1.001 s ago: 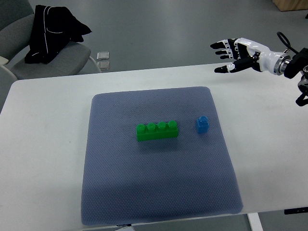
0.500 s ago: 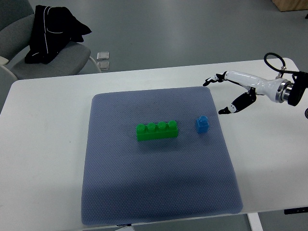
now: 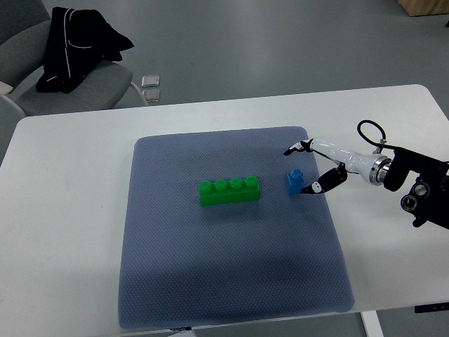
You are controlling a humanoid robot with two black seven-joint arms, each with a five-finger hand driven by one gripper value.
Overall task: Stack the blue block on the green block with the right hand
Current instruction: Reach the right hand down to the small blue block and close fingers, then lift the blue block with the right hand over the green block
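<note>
Beside blue block (image 3: 295, 181) — right robot hand (image 3: 324, 167), fingers spread.

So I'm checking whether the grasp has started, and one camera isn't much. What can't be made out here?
- Top view: whether the right hand touches the blue block; its fingertips sit either side, too small to tell.
- Left hand: not in the picture.
- Right arm beyond the wrist: cut off by the right edge.
- Green block: its far face, hidden by its own body.
- Grey chair: cut off at the top-left edge.
</note>
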